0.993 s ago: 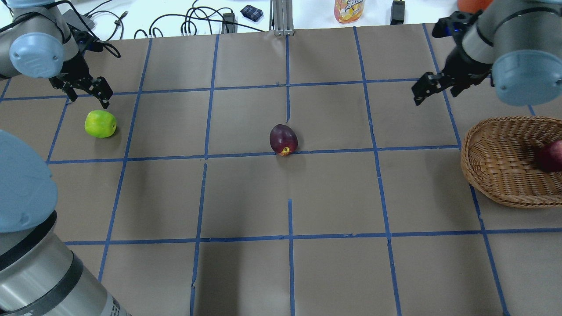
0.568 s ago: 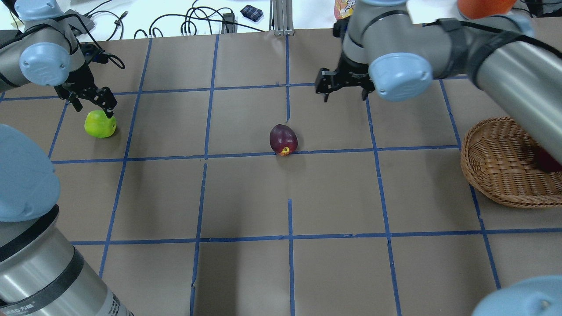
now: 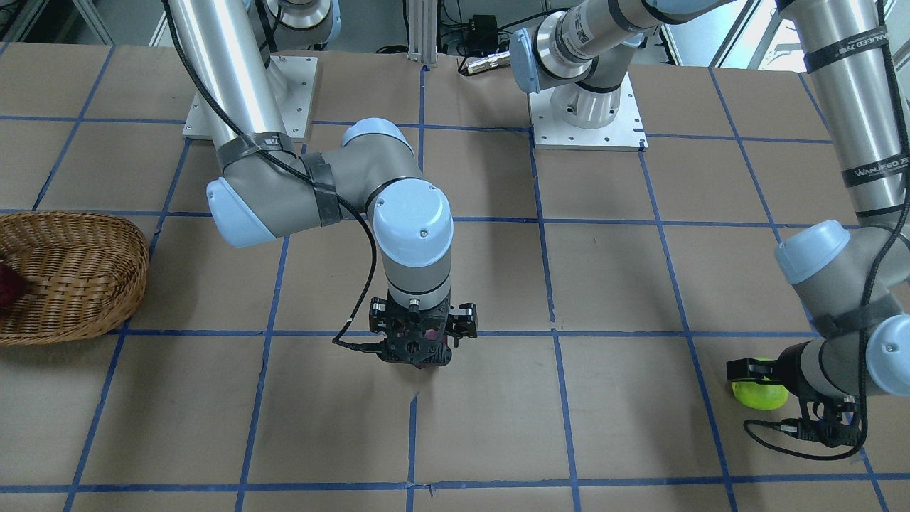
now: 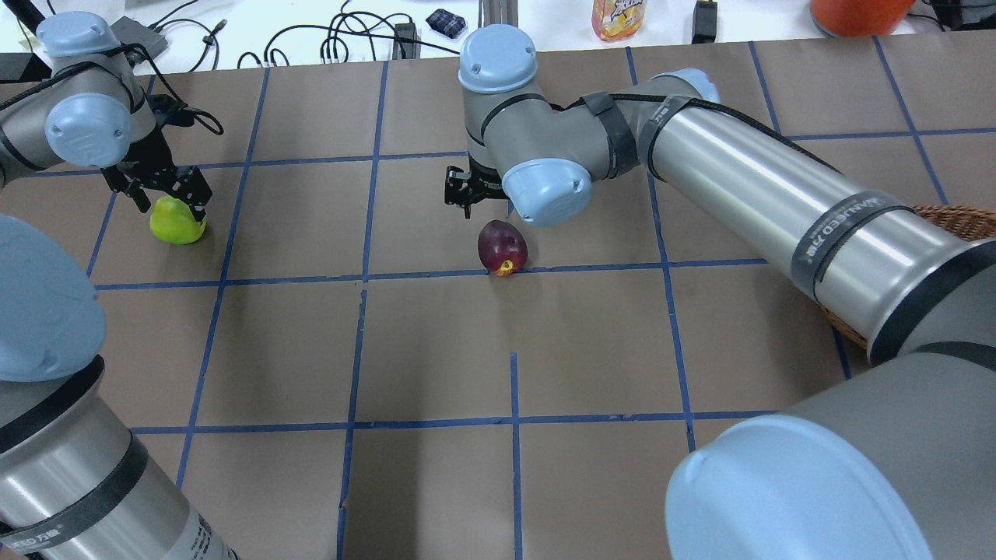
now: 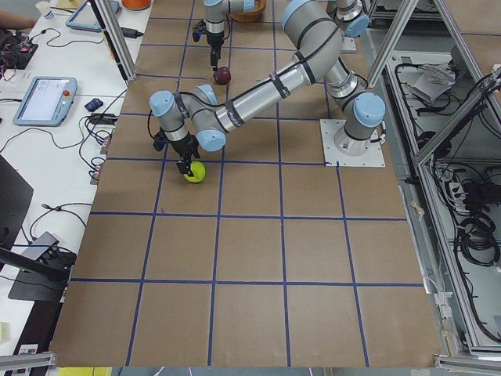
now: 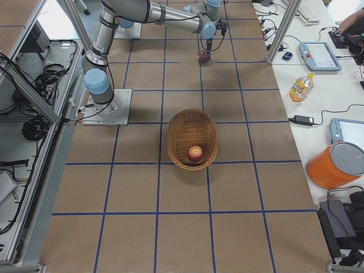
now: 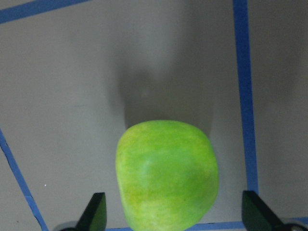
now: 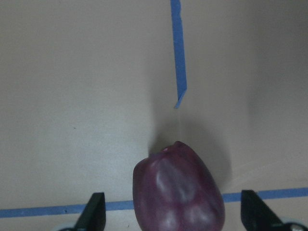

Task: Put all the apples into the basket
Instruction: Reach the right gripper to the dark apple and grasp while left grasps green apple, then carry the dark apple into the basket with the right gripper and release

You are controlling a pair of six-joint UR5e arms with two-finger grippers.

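The lime green apple lies at the table's far left. My open left gripper hangs just over it; in the left wrist view the apple sits between the two fingertips. The dark maroon apple lies at mid-table. My open right gripper is right above it, and the apple shows between its fingertips. The red apple lies in the wicker basket at the right; in the overhead view my right arm hides most of the basket.
A juice bottle, an orange bucket and cables lie on the white bench beyond the far edge. The two arm base plates stand at the robot's side of the table.
My right arm has swung left from near the basket to above the maroon apple. My left gripper has come down from higher up to just above the green apple.
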